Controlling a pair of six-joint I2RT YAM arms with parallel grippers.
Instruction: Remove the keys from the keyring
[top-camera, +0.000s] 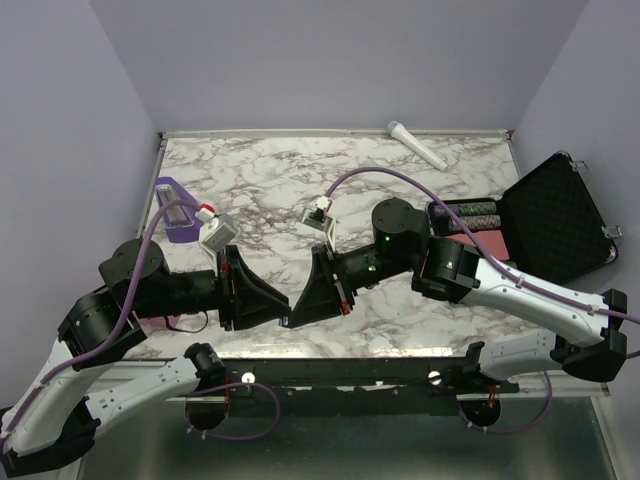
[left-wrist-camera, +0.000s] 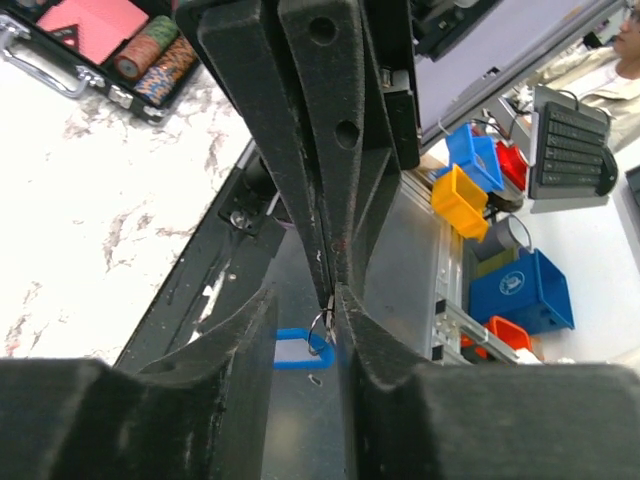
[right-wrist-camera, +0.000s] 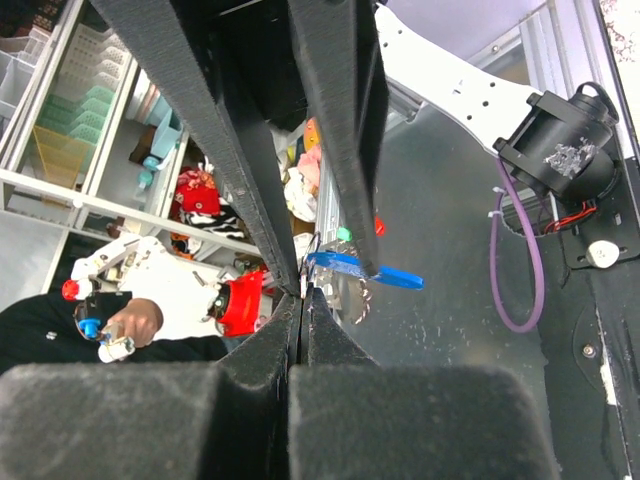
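The two grippers meet tip to tip high over the near edge of the marble worktop (top-camera: 400, 190), in the narrow gap between the arm bases. The broad middle of the slab behind them lies bare. Plain walls close the worktop at the back and on both sides. A purple block (top-camera: 172, 195) sits near the left edge, and a white tube (top-camera: 420, 146) lies by the back rim. An open black case (top-camera: 555, 215) with stacked chips (top-camera: 470, 210) overhangs the right edge. The keyring (left-wrist-camera: 300, 352) hangs in the air just below the tips of the right gripper (right-wrist-camera: 298, 300). That gripper is closed, with its dark foam-faced fingers pressed together on a sliver of metal at the top of the thin wire ring. I cannot tell whether that sliver is the ring itself or the key, and I cannot pick the key out anywhere. The left gripper (left-wrist-camera: 305, 305) is parted, its wedge-shaped fingers on either side of the hanging ring. From the left wrist the flat, glossy blue-framed rectangular tag shows through the gap behind them. From the right wrist the tag pokes out sideways past one left finger, with grey metal framing and the black rail below it.
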